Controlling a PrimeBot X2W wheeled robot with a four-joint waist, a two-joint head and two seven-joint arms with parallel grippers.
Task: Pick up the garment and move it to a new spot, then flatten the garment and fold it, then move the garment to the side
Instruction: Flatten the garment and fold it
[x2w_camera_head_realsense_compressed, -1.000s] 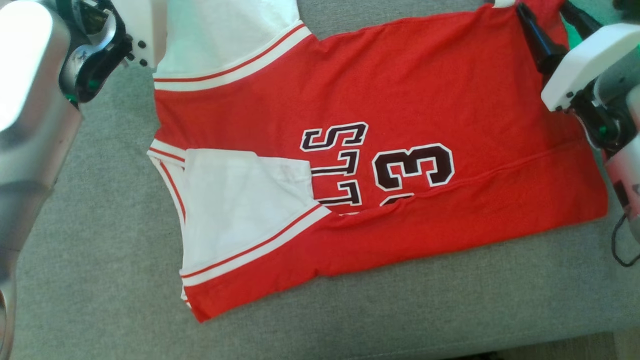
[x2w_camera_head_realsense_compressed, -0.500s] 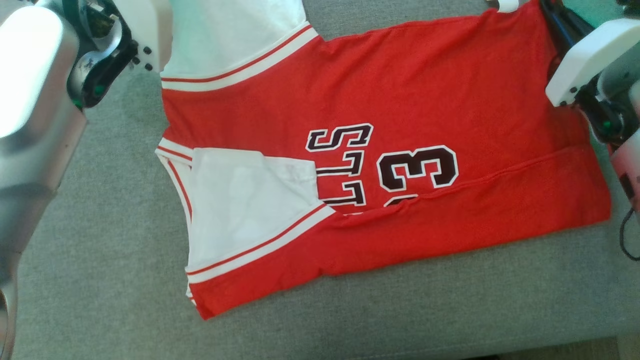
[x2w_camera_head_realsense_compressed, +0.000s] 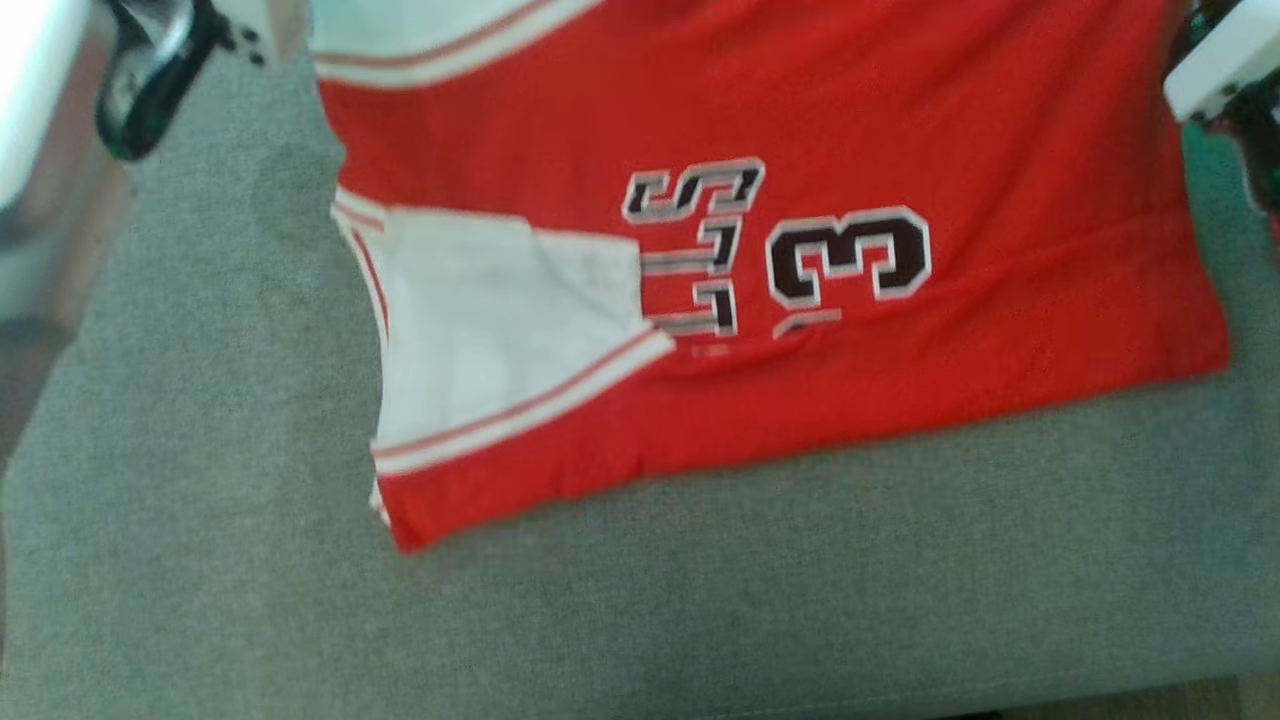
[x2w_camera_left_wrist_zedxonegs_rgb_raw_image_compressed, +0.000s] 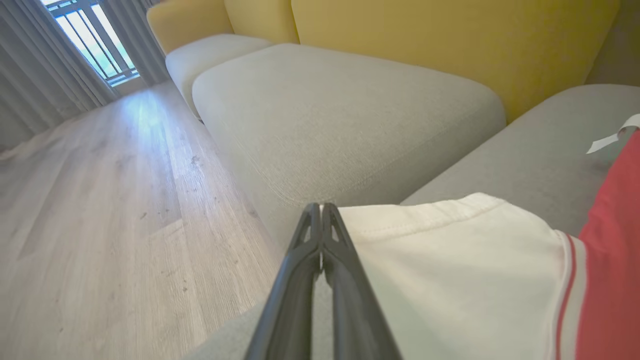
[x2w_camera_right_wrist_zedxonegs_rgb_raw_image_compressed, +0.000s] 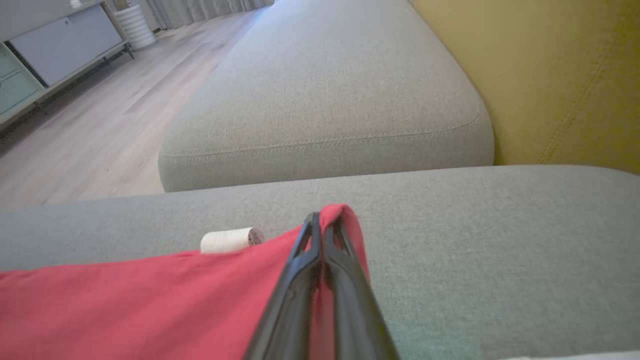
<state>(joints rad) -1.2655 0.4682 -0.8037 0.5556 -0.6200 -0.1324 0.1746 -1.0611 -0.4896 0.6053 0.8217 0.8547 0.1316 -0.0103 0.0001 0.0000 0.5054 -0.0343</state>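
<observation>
A: Closing just now, the right gripper (x2w_camera_right_wrist_zedxonegs_rgb_raw_image_compressed: 320, 217) has pinched a red corner of the jersey (x2w_camera_head_realsense_compressed: 800, 100).
B: And the left gripper (x2w_camera_left_wrist_zedxonegs_rgb_raw_image_compressed: 320, 207)?
A: Shut at the white sleeve (x2w_camera_left_wrist_zedxonegs_rgb_raw_image_compressed: 450, 260). The jersey lies half-folded on the sofa (x2w_camera_head_realsense_compressed: 700, 600), so the next fold can start.

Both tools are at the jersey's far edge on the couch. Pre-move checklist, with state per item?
1. Left tool shut on the jersey's white sleeve hem: ok.
2. Right tool shut on the red hem corner: ok.
3. Near side folded in over the lettering: ok.
4. Cloth flat between the two grips: cannot tell, the head view is blurred.
5. Curled white label tucked in: not ok, it sticks out past the edge.
</observation>
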